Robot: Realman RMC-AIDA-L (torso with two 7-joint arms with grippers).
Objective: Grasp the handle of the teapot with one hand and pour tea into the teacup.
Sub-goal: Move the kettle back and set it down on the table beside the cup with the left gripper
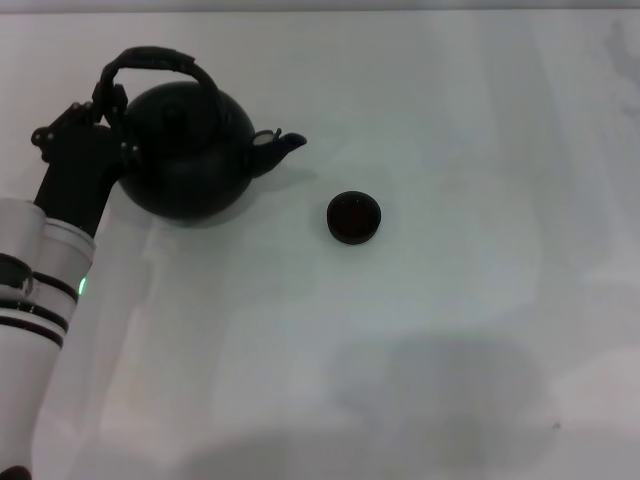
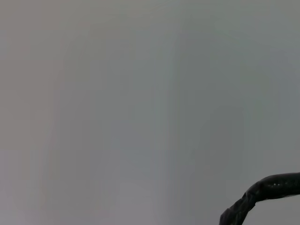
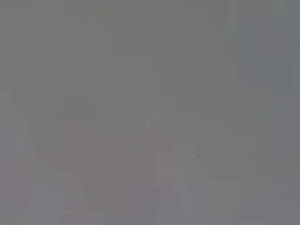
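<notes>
The black teapot [image 1: 190, 150] is held just above the white table at the back left, its short spout [image 1: 280, 146] pointing right toward the teacup. Its dark arched handle [image 1: 150, 57] loops over the knobbed lid. My left gripper [image 1: 108, 100] is at the left end of the handle, against the pot's left side. A piece of the handle also shows in the left wrist view [image 2: 267, 187]. The small black teacup [image 1: 354, 217] sits upright to the right of the spout, a short gap away. My right gripper is out of view.
The white table [image 1: 450, 330] stretches around the pot and cup. My left arm [image 1: 45, 290] comes in from the lower left. The right wrist view shows only plain grey surface.
</notes>
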